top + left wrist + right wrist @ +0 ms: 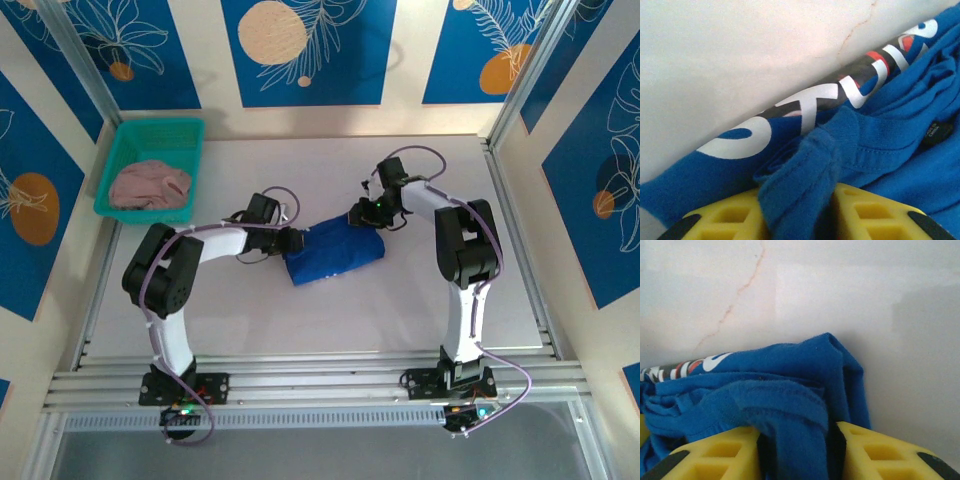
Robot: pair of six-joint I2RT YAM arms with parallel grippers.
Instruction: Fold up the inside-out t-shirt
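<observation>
Fold of blue t-shirt sits btw fingers of L claw & R claw, both part-open.

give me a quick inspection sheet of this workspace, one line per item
surface: pale marbled table top, faint reddish vein, no spills seen
job's things: royal-blue cotton t-shirt bunched into a compact bundle mid-table, white print showing
clutter: teal plastic basket at far left, holding a dusty-pink garment
grippers: left gripper and right gripper at opposite ends of the shirt, a fold of cloth between each one's yellow fingers; whether clamped cannot be told
cables: lilac cables run along both arms
surroundings: blue-and-cream printed wall panels; aluminium frame rails at near edge
</observation>
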